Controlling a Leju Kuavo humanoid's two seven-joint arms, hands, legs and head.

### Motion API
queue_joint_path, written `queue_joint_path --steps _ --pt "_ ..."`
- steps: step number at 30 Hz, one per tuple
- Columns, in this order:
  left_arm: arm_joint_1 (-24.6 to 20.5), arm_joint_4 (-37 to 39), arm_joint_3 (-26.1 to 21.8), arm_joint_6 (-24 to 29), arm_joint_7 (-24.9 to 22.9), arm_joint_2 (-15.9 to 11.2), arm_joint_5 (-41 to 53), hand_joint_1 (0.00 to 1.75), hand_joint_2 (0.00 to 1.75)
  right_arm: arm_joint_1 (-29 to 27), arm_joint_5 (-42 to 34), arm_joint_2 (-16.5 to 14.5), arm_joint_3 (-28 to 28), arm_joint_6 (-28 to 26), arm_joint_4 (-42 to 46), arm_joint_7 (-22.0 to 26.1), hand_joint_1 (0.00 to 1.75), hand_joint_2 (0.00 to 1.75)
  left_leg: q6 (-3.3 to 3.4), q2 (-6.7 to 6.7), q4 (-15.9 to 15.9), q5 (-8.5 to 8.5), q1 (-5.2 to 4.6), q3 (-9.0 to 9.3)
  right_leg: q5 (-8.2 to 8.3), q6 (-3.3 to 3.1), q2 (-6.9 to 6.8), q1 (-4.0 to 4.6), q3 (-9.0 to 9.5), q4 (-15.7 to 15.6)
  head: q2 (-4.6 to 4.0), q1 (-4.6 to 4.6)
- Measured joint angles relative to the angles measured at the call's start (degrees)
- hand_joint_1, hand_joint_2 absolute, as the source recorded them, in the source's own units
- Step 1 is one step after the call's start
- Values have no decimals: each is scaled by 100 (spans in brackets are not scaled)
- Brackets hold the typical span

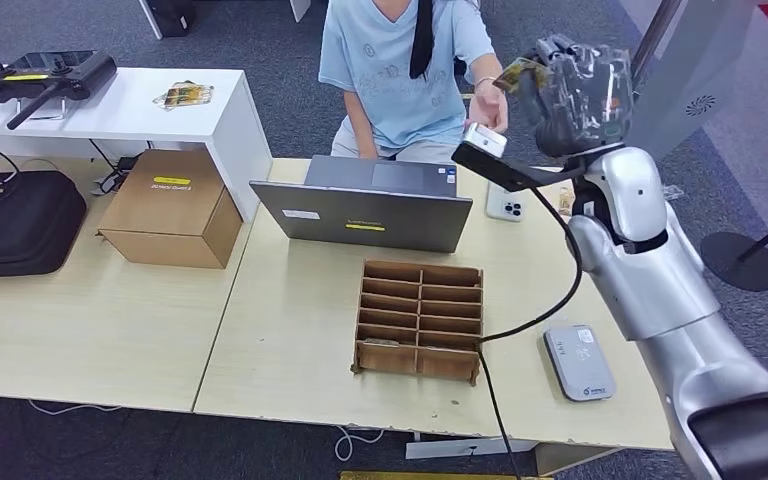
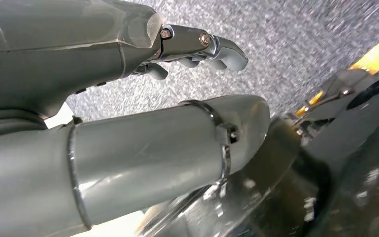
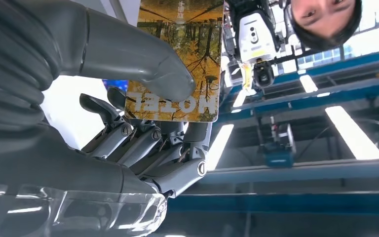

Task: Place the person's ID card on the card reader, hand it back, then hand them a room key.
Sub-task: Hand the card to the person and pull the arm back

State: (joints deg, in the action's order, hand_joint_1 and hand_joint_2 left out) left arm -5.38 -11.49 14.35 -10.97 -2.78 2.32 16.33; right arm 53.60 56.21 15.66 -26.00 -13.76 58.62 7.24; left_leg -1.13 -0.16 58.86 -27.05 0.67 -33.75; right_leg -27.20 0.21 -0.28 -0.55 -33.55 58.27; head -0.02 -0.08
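Note:
My right hand [image 1: 578,92] is raised at the far right of the table, toward the person [image 1: 400,70]. It pinches a room key card [image 3: 180,59] between thumb [image 3: 138,54] and fingers; the card shows yellow autumn trees and the word HOTEL. In the head view the card's edge [image 1: 516,72] sticks out toward the person's hand [image 1: 490,108], which is close beside it and is empty. The grey card reader [image 1: 579,362] lies near the table's front right. My left hand [image 2: 197,47] hangs over grey carpet and holds nothing.
A wooden slotted organizer [image 1: 420,318] stands mid-table in front of a grey laptop [image 1: 365,205]. A white phone [image 1: 505,203] lies beside the laptop. A cardboard box [image 1: 172,208] and black case [image 1: 15,222] sit at left. More cards [image 1: 185,95] lie on the white side table [image 1: 110,115].

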Motion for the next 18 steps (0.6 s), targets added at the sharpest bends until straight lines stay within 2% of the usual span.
queue_joint_path --steps 3,7,18 --pt "-54 -3 3 -58 37 -14 0 0 0 478 124 -210 -286 299 -364 -163 175 175 0 1 0 0 1 0 0 0 1 1 0 0 0 0" --pt "-66 -3 13 -82 64 -21 0 0 0 925 335 -434 -603 419 -870 -325 175 175 0 -2 0 0 0 0 0 0 -2 2 0 -1 0 1" --pt "-87 -4 126 -220 41 -45 84 0 0 1373 633 -708 -1027 496 -1649 -496 175 175 0 -3 2 0 -2 -1 0 1 -3 0 1 -3 0 0"
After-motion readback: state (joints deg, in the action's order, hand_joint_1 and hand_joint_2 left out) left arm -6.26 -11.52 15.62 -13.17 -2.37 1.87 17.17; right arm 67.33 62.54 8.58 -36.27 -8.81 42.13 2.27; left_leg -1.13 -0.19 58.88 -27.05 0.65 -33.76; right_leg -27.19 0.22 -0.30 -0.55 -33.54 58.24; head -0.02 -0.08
